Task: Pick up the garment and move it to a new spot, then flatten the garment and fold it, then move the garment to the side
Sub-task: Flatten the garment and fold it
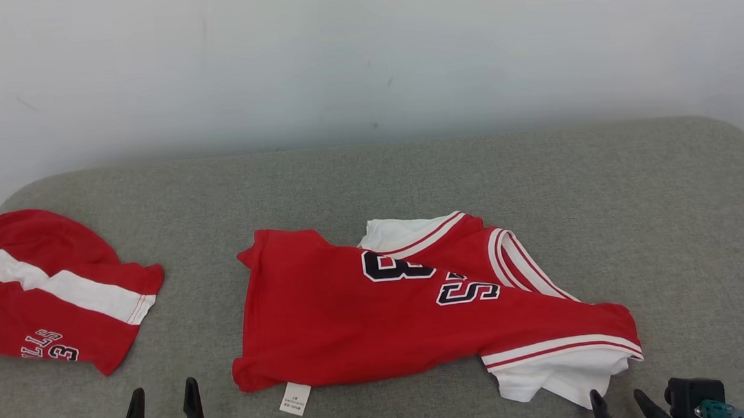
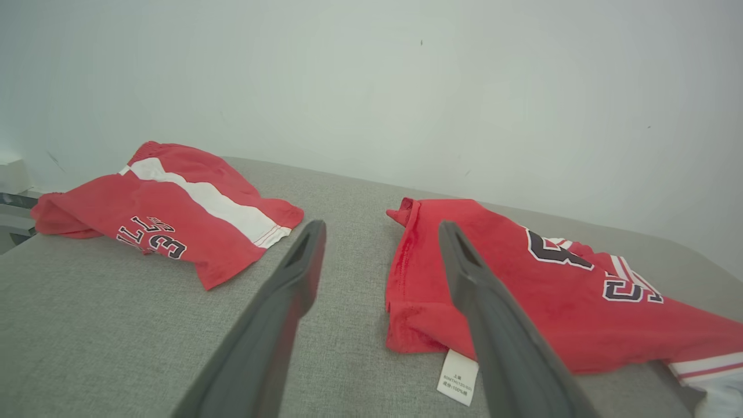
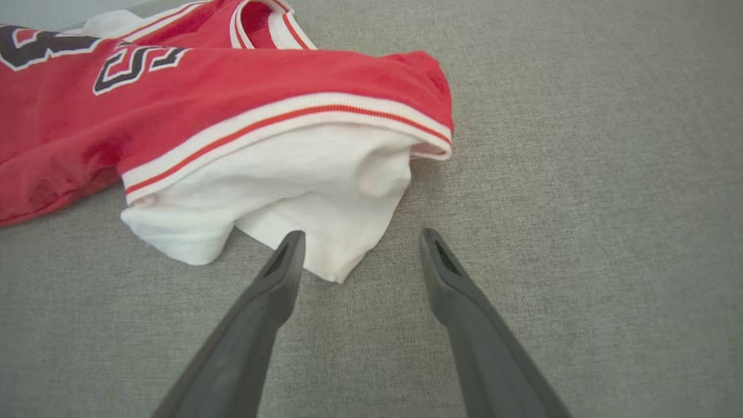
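Head view: red garment [image 1: 366,319] with a dark number and letters lies rumpled around the middle of the grey surface [image 1: 408,174]. Its white sleeve [image 1: 550,379] sticks out at the near right end, and a white care label [image 1: 295,398] pokes out of the near hem. Also a second red piece [image 1: 48,300] with a white stripe, well apart at the surface's left edge. Left tool [image 1: 164,386] sits at the near edge between the two pieces, near the garment's near left corner, fingers spread, gripping nothing. Right tool [image 1: 616,393] sits low at the near right, fingers likewise spread and empty, tips right at the white sleeve's edge. Right wrist view puts one tip over the cloth, can't tell if it touches. Pale wall [image 1: 362,54] behind.
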Motion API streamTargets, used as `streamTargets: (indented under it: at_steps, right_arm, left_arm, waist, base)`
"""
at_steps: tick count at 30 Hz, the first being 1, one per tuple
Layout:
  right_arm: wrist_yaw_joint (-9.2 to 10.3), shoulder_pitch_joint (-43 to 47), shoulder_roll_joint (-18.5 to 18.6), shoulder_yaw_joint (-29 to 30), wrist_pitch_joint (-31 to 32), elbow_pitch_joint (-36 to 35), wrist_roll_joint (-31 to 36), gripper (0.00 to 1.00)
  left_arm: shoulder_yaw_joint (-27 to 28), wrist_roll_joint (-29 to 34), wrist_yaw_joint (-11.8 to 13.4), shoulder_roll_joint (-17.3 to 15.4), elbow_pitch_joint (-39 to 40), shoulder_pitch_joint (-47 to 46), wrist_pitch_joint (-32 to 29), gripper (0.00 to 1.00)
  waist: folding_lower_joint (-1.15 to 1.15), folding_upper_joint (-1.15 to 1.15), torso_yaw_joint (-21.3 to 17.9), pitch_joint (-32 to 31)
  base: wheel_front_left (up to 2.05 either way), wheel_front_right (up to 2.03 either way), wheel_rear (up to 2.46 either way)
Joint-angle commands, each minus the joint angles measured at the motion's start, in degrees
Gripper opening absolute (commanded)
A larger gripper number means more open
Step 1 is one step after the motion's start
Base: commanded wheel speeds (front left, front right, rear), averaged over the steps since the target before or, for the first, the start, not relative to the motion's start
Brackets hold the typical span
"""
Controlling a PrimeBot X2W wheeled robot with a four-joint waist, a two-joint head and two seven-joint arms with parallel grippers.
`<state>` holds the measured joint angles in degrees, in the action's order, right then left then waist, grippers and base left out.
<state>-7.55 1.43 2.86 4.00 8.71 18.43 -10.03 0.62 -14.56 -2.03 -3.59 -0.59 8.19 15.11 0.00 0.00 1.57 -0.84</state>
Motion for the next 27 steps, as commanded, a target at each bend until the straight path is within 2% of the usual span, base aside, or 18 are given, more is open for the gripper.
streamTargets:
  at_steps: [1, 14, 15, 16, 17, 22, 27]
  right_arm:
    - [0.13, -0.20, 0.03, 0.18, 0.59, 0.69, -0.23, 1.00]
    - [0.13, -6.57, 0.01, 1.44, 5.51, 10.33, 4.92, 1.00]
    - [0.13, -6.85, 0.00, 1.56, 5.84, 10.99, 5.11, 0.42]
    - [0.13, -7.12, -0.02, 1.73, 5.83, 11.42, 5.32, 0.14]
    - [0.13, -7.33, -0.02, 1.98, 5.55, 11.65, 5.73, 0.00]
    - [0.13, -6.43, 0.09, 6.19, 2.85, 8.61, 7.09, 0.00]
    - [0.13, -3.17, 0.04, 8.78, 3.98, 3.93, 7.14, 0.00]
  left_arm:
    - [0.20, 0.30, -0.13, 0.17, 0.28, 0.36, 0.05, 1.00]
    - [-0.68, 1.35, -0.91, 0.59, -0.76, -2.09, 0.05, 1.00]
    - [-0.71, 1.32, -0.95, 0.60, -0.94, -2.10, 0.05, 1.00]
    - [-0.71, 1.33, -0.93, 0.61, -1.04, -2.15, 0.05, 1.00]
    - [-0.73, 1.37, -0.91, 0.61, -1.02, -2.19, 0.05, 1.00]
    - [-0.57, 1.22, -0.63, 0.67, -1.11, -1.59, 0.05, 1.00]
    - [-0.32, 0.61, -0.25, 0.69, -1.03, -0.60, 0.05, 1.00]
  waist:
    - [0.00, 0.00, 0.66, 0.66]
    - [0.00, 0.00, 2.71, 3.97]
    - [0.00, 0.00, 2.74, 3.99]
    - [0.00, 0.00, 2.74, 3.97]
    - [0.00, 0.00, 2.71, 3.92]
    - [0.00, 0.00, 2.06, 2.84]
    - [0.00, 0.00, 0.57, 1.47]
  base:
    - [0.00, 0.00, 0.00]
    - [0.00, 0.00, 0.00]
    - [0.00, 0.00, 0.00]
    - [0.00, 0.00, 0.00]
    - [0.00, 0.00, 0.00]
    - [0.00, 0.00, 0.00]
    - [0.00, 0.00, 0.00]
